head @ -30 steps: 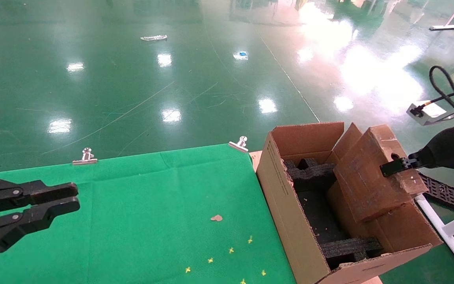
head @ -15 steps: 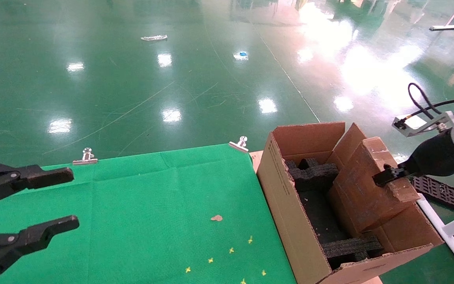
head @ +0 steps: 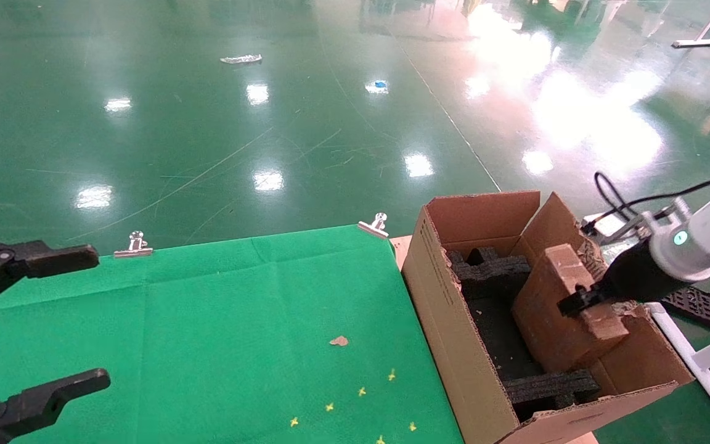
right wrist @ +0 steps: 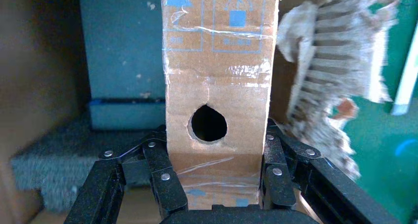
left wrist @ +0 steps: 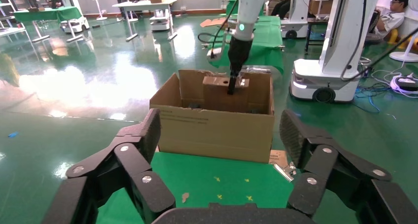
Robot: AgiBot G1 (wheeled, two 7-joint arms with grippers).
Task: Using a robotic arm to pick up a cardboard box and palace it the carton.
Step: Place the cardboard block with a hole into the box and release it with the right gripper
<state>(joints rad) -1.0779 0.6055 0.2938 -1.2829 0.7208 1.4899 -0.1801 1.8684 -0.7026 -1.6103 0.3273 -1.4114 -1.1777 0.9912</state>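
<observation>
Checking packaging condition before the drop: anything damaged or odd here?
Yes. The large tan corrugated carton has a torn, ragged flap edge with exposed fluting beside the right gripper. The small reddish-brown cardboard box it clamps is worn, taped, with a round hole. A cardboard scrap lies on the green cloth.

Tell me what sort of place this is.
Probably a robot lab or test hall: a glossy green floor, other white machines and a seated person in the left wrist view, and a cloth-covered table for trials.
</observation>
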